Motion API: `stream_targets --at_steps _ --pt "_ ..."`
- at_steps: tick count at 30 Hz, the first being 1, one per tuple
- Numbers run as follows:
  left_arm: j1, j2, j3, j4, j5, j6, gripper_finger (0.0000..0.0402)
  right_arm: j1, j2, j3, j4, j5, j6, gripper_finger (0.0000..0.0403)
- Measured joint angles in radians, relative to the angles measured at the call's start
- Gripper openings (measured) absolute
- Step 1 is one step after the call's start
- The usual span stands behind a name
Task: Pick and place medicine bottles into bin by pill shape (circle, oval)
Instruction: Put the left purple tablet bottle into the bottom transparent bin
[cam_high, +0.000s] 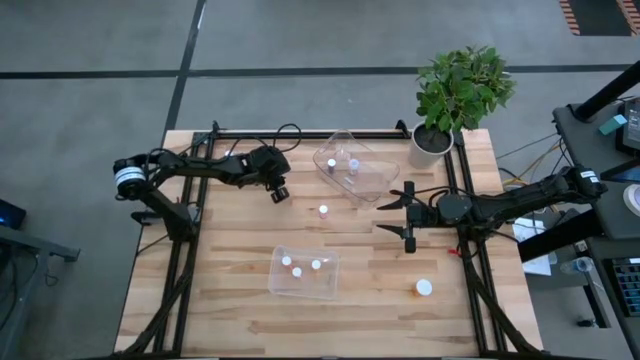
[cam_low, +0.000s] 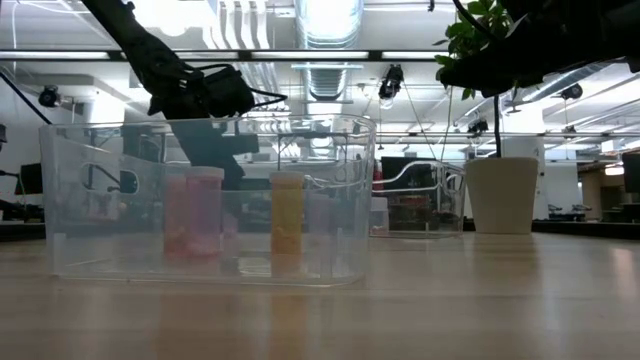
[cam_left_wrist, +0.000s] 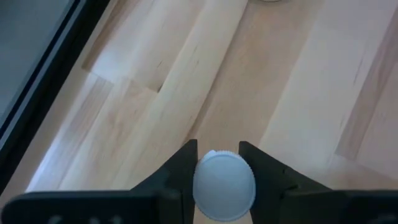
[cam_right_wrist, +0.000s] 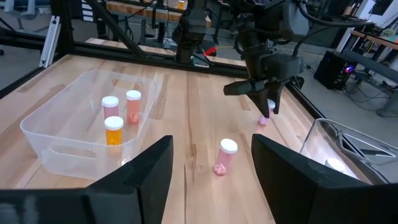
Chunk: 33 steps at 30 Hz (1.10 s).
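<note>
The left hand (cam_high: 281, 193) grips a white-capped medicine bottle (cam_left_wrist: 224, 186) between its fingers (cam_left_wrist: 180, 167), raised above the bench (cam_high: 230, 270). A second bottle (cam_right_wrist: 224, 156) stands on the bench just beyond it. The right hand (cam_high: 408, 216) hangs with fingers spread, holding nothing.

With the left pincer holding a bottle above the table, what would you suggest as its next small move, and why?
Probably carry it toward a bin. The left pincer is shut on a white-capped bottle over bare wood, outside both the far bin and the near bin. Which bin fits cannot be told, since its pills are hidden. The right pincer waits open.
</note>
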Motion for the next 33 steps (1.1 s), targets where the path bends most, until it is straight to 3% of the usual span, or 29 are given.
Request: stream_targets --at_steps 8,18,25,33 --pt "-0.024 -0.026 0.000 -0.004 -0.001 -0.019 0.0082 0.000 0.000 0.000 0.000 0.000 0.001 0.0209" --pt "-0.166 -0.195 0.020 -0.034 -0.035 -0.097 0.0082 0.000 0.000 0.000 0.000 0.000 0.002 0.0209" --pt "-0.358 -0.295 0.078 -0.035 -0.040 -0.199 0.0082 0.000 0.000 0.000 0.000 0.000 0.002 0.0209" --pt "-0.652 -0.276 0.196 -0.037 -0.137 -0.290 0.0081 0.000 0.000 0.000 0.000 0.000 0.009 0.0209"
